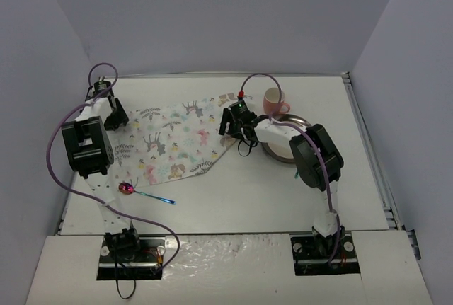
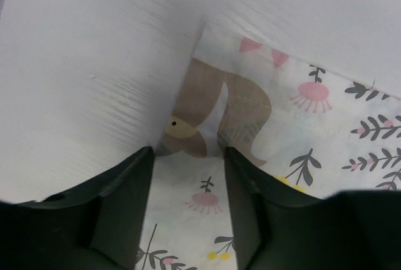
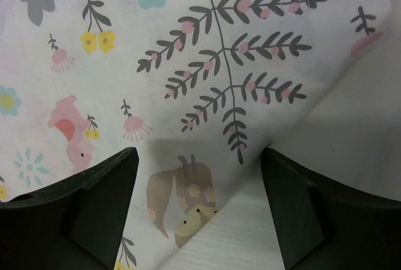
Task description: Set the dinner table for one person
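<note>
The dinner table point(image 1: 233, 199) is a plain white top. On its far left half lies a white placemat point(image 1: 180, 139) printed with pastel animals and leaves. My left gripper point(image 1: 115, 117) is down on the mat's far left corner. In the left wrist view the left gripper point(image 2: 187, 152) has its jaws narrowed but still apart, with a strip of placemat point(image 2: 294, 119) lying between them. My right gripper point(image 1: 230, 122) is at the mat's right corner. There the right gripper point(image 3: 199, 154) stands open and straddles the cloth's slanting edge.
A pink cup point(image 1: 273, 101) stands at the back, right of the mat. A grey plate point(image 1: 283, 144) lies just in front of it, partly under my right arm. A spoon point(image 1: 145, 193) with a pink bowl and blue handle lies near the front left.
</note>
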{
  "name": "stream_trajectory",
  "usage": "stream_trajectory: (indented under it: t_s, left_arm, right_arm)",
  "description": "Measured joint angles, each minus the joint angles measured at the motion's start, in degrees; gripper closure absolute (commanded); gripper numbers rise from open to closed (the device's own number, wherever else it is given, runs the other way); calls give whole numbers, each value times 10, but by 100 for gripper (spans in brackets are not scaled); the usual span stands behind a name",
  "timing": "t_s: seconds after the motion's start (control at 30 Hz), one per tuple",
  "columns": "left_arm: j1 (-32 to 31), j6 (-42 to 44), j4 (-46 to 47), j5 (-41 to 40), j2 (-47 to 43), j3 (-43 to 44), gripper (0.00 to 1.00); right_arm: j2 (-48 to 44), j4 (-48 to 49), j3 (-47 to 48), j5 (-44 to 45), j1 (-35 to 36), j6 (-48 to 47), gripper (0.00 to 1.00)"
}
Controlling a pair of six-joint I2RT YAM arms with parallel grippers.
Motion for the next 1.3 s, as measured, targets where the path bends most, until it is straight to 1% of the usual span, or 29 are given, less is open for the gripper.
stream_trajectory:
  t_s: [0.07, 0.13, 0.17, 0.23, 0.3, 0.43, 0.5, 0.57, 0.6, 0.67, 0.7, 0.77, 0.87, 0.93, 0.97, 1.03, 1.1, 1.2, 1.3]
  left_arm:
    - [0, -5, 1, 0, 1, 1, 82]
    - [0, -9, 1, 1, 4, 4, 94]
    - [0, -12, 0, 2, 6, 7, 100]
    - [0, -16, -2, 6, 11, 17, 100]
    - [0, -16, -7, 2, 18, 29, 100]
    - [3, -19, -16, 3, 24, 41, 100]
    - [7, -23, -19, 6, 25, 43, 100]
    - [11, -28, -20, 8, 25, 44, 100]
    - [14, -31, -20, 9, 25, 44, 100]
    - [18, -37, -22, 11, 25, 44, 100]
    - [20, -39, -22, 12, 25, 44, 100]
    - [21, -44, -23, 12, 24, 43, 100]
    - [23, -52, -21, 10, 21, 37, 100]
    - [23, -56, -22, 8, 19, 34, 100]
    - [24, -57, -21, 8, 18, 33, 100]
    - [24, -59, -21, 6, 15, 28, 100]
    - [24, -61, -20, 5, 11, 21, 100]
    - [26, -62, -21, 5, 6, 15, 100]
    - [27, -65, -21, 3, 3, 10, 100]
  right_arm:
    - [6, 1, 8, 0, 0, -2, 46]
    - [15, 1, 18, 0, -1, -6, 68]
    - [20, 0, 25, -1, -1, -8, 75]
    - [39, -6, 44, -1, -2, -16, 89]
    - [54, -14, 70, -1, -4, -28, 100]
    - [78, -59, 126, 5, -5, -56, 100]
    - [90, -97, 170, 19, -4, -74, 100]
    - [103, -136, 229, 40, -2, -92, 100]
    - [111, -173, 271, 58, 3, -101, 100]
    - [128, -218, 351, 87, 9, -117, 98]
    - [138, -240, 391, 101, 13, -126, 96]
    - [153, -277, 456, 117, 23, -144, 83]
    - [162, -308, 498, 102, 37, -175, 70]
    - [162, -326, 497, 76, 44, -198, 65]
    - [162, -330, 489, 62, 47, -211, 61]
    - [152, -326, 445, 28, 49, -230, 50]
    - [137, -312, 389, -11, 50, -238, 47]
    - [97, -277, 274, -63, 33, -234, 47]
    - [43, -242, 173, -82, 0, -220, 47]
